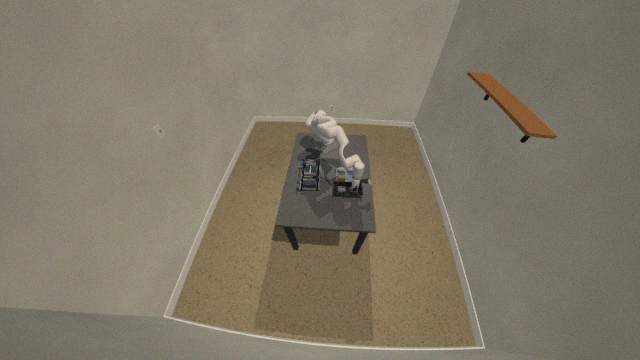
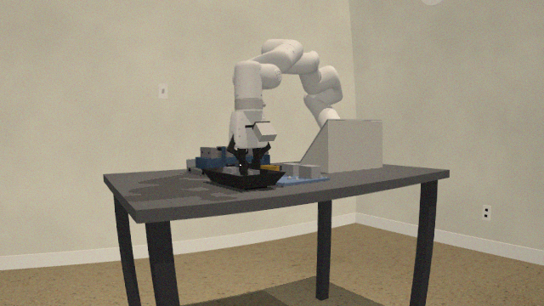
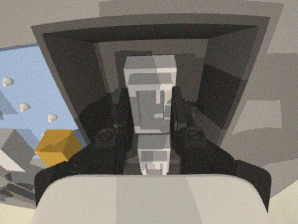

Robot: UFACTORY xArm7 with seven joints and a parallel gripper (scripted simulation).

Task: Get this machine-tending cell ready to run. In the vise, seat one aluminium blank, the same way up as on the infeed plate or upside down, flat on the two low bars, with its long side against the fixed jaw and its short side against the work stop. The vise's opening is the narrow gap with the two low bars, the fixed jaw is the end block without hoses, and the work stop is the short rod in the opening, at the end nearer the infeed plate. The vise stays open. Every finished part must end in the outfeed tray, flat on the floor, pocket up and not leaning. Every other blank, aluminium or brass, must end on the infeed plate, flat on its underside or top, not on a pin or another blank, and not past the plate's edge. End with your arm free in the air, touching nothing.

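Wrist view, left to right: blue infeed plate (image 3: 23, 72) with pins, brass blank (image 3: 59, 145), then dark outfeed tray (image 3: 67, 63). Gripper (image 3: 153, 137) was clamped on a grey finished part (image 3: 152, 92), down inside the tray.

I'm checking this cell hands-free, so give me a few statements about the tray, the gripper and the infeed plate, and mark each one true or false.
1. The gripper is shut on a grey part over the dark outfeed tray. True.
2. The gripper's jaws are wide open and hold nothing. False: they are closed on the grey part.
3. In the wrist view, a yellow-orange block lies beside the tray, by the blue infeed plate. True.
4. The arm is reaching into the vise. False: it is over the tray, apart from the vise.
5. An orange wall shelf carries a blank. False: nothing shows on it.
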